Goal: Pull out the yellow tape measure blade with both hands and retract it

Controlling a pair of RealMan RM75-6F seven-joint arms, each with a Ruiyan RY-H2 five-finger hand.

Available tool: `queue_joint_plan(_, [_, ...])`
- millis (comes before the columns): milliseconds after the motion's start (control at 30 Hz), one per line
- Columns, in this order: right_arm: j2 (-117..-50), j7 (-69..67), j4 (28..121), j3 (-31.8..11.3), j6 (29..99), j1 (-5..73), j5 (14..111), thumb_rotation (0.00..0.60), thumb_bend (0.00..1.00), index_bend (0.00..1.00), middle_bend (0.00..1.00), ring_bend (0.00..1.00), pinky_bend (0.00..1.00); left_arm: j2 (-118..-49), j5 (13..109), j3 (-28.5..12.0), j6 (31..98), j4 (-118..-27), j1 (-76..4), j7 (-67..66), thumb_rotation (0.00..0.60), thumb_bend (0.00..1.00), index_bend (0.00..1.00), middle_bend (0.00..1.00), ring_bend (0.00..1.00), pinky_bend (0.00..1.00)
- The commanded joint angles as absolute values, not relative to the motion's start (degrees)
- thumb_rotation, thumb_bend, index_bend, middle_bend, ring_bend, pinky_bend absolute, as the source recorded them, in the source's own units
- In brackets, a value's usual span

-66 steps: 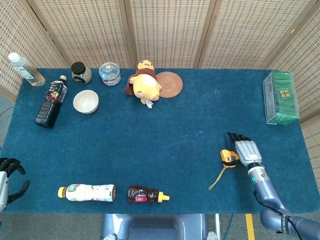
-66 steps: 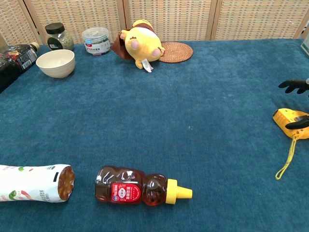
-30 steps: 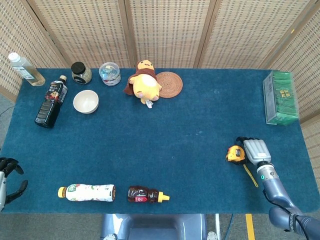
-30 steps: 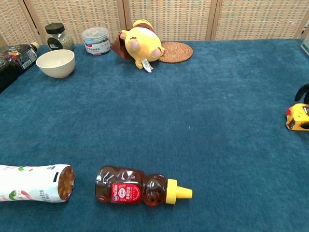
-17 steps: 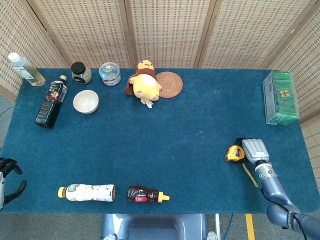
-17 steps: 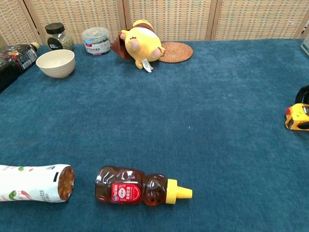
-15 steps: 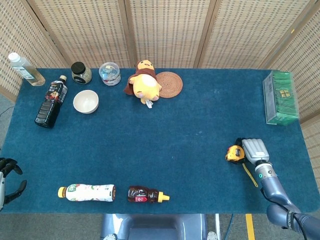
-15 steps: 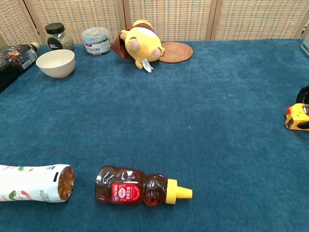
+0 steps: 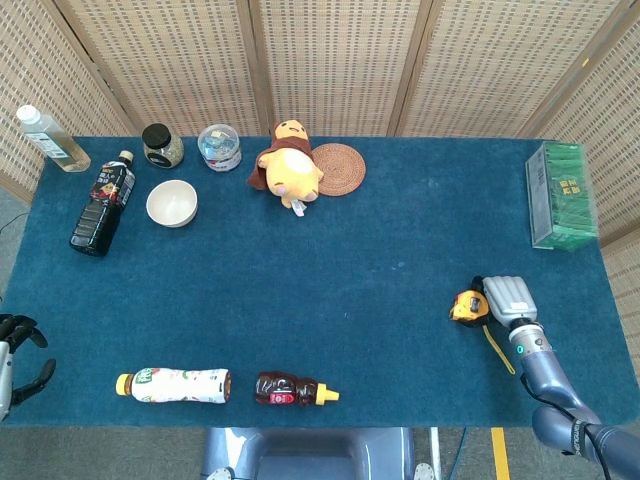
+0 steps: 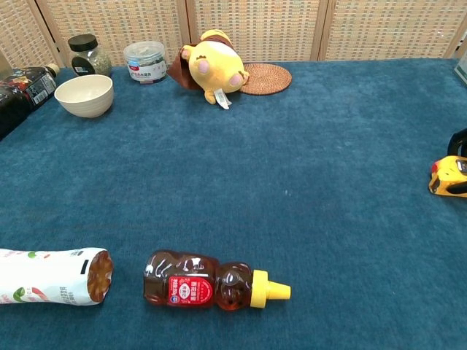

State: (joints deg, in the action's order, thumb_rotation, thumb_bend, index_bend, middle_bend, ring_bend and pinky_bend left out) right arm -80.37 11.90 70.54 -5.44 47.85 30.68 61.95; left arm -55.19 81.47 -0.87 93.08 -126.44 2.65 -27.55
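Note:
The yellow and black tape measure (image 9: 466, 306) sits near the right side of the blue table, its blade not drawn out. My right hand (image 9: 505, 297) grips it from the right with fingers curled around the case. The yellow wrist strap (image 9: 499, 348) trails toward the front edge beside my forearm. The chest view cuts off the tape measure (image 10: 447, 176) at the right edge, with only a dark fingertip (image 10: 459, 139) showing above it. Off the front-left corner hangs my left hand (image 9: 16, 352), fingers apart and holding nothing.
A honey bear bottle (image 9: 290, 389) and a white bottle (image 9: 175, 385) lie near the front edge. A bowl (image 9: 172, 203), dark bottle (image 9: 100, 204), jars, plush toy (image 9: 290, 165) and woven coaster (image 9: 338, 168) line the back. A green box (image 9: 560, 195) stands at the right.
My right hand has closed on the tape measure and shifted it slightly right, and the strap swung from its left side to under my forearm. The left hand has barely moved.

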Motion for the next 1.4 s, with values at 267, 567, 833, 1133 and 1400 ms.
queue_joint_plan(267, [-79.54,11.41,71.25,-4.97,47.95,30.28,62.99,0.373,0.16,0.41,0.44,0.47,0.45,-55.21,81.42,-0.97,92.9,-126.63,2.48,-27.75,0.6,0.26,0.5,0.34,0.2,0.23])
queue_joint_plan(567, [-79.57,11.74,70.68,-4.71,47.69,30.36,63.4,0.378,0.17,0.4,0.44,0.47,0.45,-55.25,81.63,-0.89,93.04,-126.6,2.59,-27.57,0.6,0.26,0.5,0.34,0.2,0.23])
queue_joint_plan(833, [-80.43,11.47,68.95,-4.6,47.82,30.6,64.67,0.377,0.18,0.5,0.52,0.55,0.51,-55.09,81.85,-0.89,93.07,-126.51,2.63,-27.28,0.6,0.26,0.5,0.34,0.2,0.23])
queue_joint_plan(1133, [-78.53,10.22,72.31,-5.67,49.22,30.62,65.74,0.376,0.2,0.55,0.58,0.65,0.6,-55.29,82.07,-1.11,91.49,-126.52,1.53,-27.51,0.6,0.26,0.5,0.34,0.2,0.23])
queue_joint_plan(1400, [-74.73,9.27,80.78,-7.69,49.22,31.16,64.12,0.374,0.2,0.55,0.58,0.65,0.61,-55.85,81.97,-1.83,87.21,-126.82,-1.64,-29.23,0.6,0.26,0.5,0.34,0.2,0.24])
